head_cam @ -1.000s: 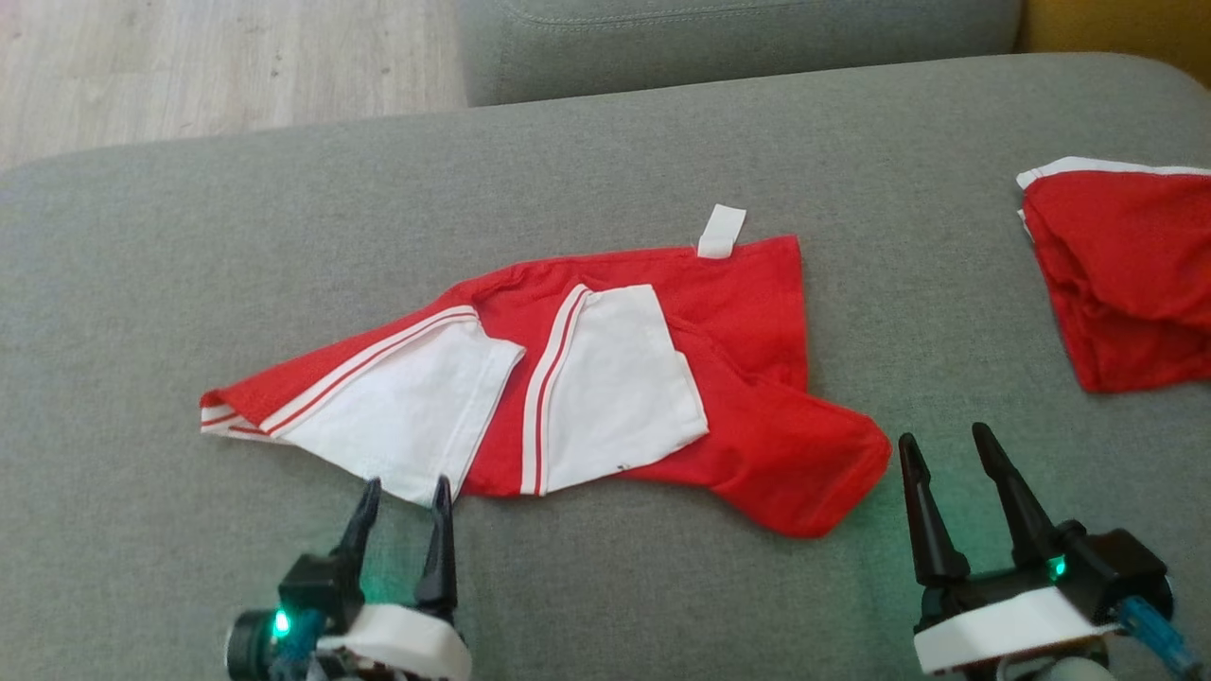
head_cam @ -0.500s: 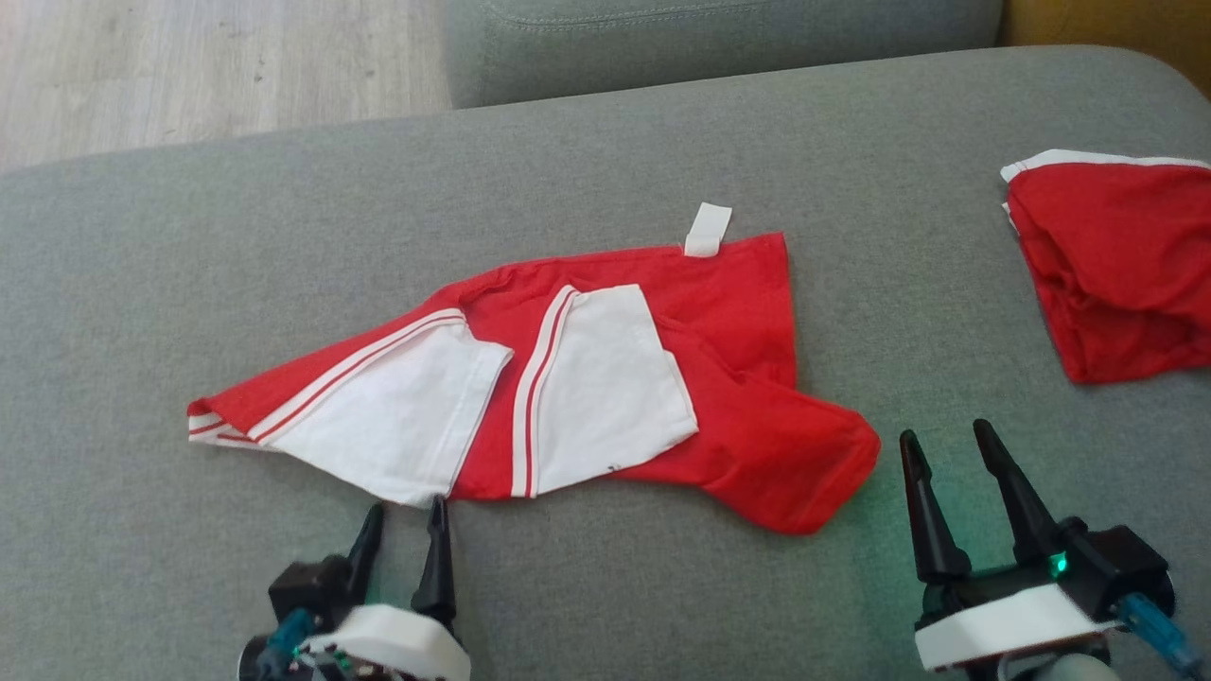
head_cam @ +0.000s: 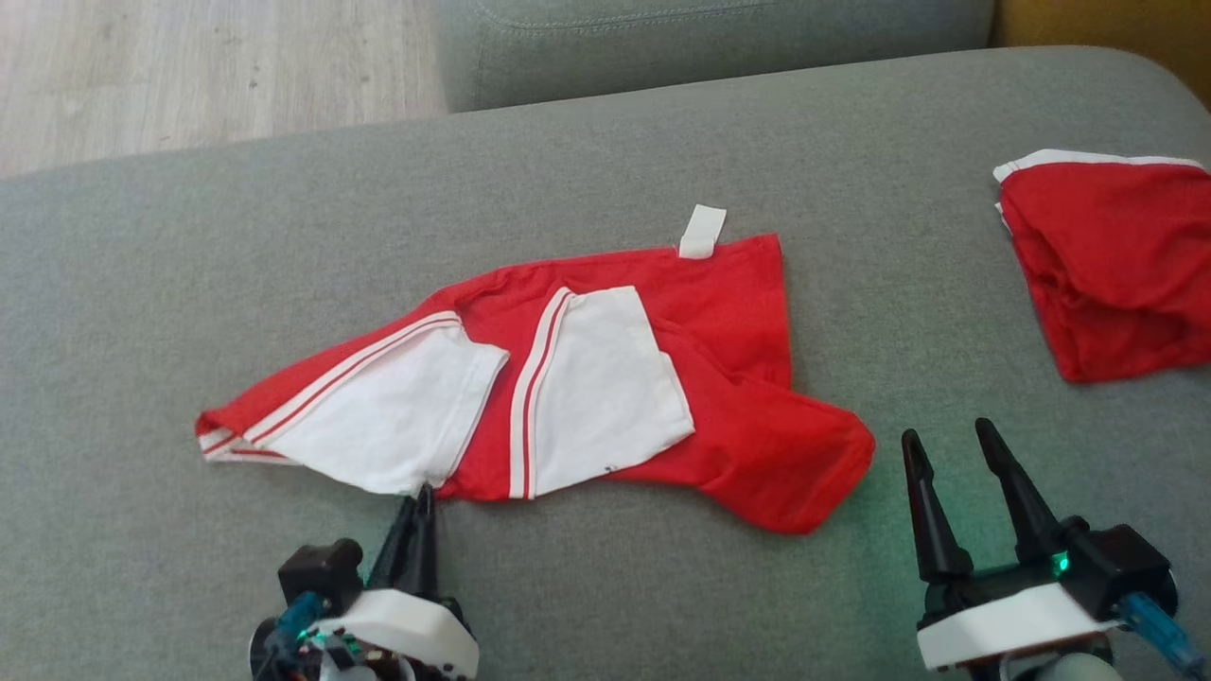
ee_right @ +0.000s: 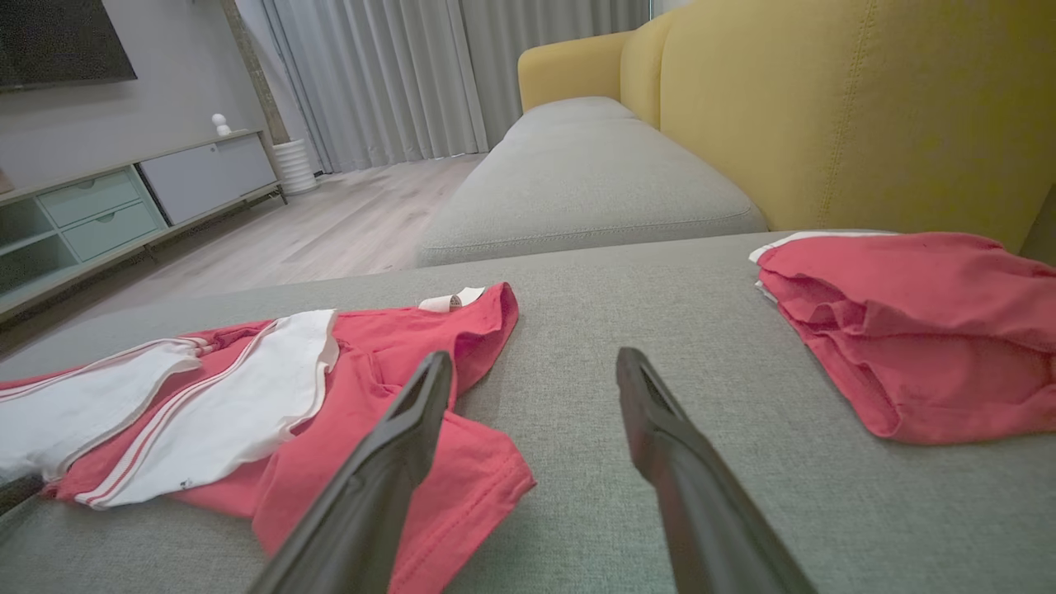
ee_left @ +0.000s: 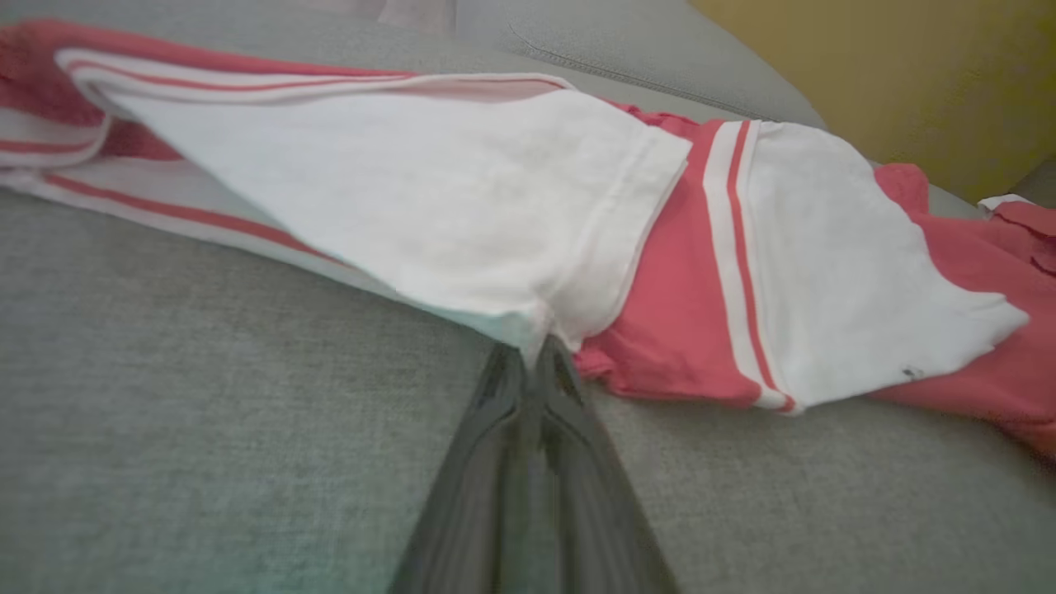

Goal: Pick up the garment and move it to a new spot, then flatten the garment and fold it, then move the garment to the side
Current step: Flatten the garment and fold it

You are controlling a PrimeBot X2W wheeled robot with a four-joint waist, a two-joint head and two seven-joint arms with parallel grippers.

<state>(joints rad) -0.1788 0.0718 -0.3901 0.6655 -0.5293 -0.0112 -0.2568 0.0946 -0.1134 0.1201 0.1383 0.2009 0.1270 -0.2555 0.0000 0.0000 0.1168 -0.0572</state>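
The garment [head_cam: 747, 378], a red shirt with white striped sleeves, lies rumpled across the middle of the grey cushion [head_cam: 605, 151]. My left gripper [head_cam: 421, 494] sits at its near edge, fingers pressed together on the bottom corner of the left white sleeve. In the left wrist view the garment [ee_left: 454, 206] spreads ahead, and the left gripper [ee_left: 532, 356] pinches that white hem. My right gripper [head_cam: 946, 437] stands open on the cushion, just right of the red hem and apart from it. In the right wrist view the garment [ee_right: 371, 355] lies left of the right gripper [ee_right: 536, 367].
A second red garment [head_cam: 1107, 274] with white trim lies at the cushion's right edge, also seen as a red heap [ee_right: 916, 322]. Another grey cushion [head_cam: 710, 38] lies beyond, wooden floor [head_cam: 189, 66] at far left, a yellow sofa back [ee_right: 825, 107] to the right.
My left gripper has gone from open to shut, its fingers closing on the white sleeve corner. The right gripper has not moved. The head view shifted slightly.
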